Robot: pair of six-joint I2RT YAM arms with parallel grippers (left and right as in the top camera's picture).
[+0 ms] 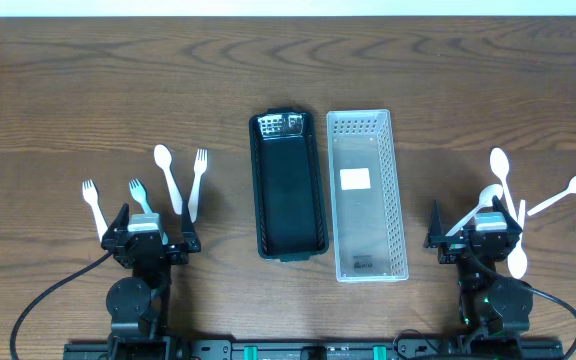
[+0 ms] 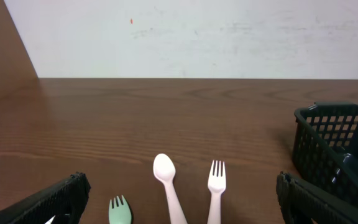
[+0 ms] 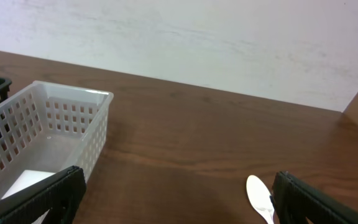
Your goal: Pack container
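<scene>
A black basket [image 1: 289, 185] and a clear white basket [image 1: 366, 195] stand side by side at the table's middle, both without cutlery. Forks and a spoon lie at the left: a white fork [image 1: 93, 205], a green fork [image 1: 140, 195], a white spoon [image 1: 168, 175], a white fork [image 1: 198, 180]. Several white spoons [image 1: 503, 195] lie in a pile at the right. My left gripper [image 1: 148, 240] is open above the table near the forks, which show in the left wrist view [image 2: 169, 186]. My right gripper [image 1: 476, 240] is open beside the spoons, one showing in the right wrist view [image 3: 260, 196].
The black basket's corner [image 2: 334, 146] is at the right of the left wrist view. The clear basket [image 3: 48, 134] is at the left of the right wrist view. A white label lies on the clear basket's floor [image 1: 355, 179].
</scene>
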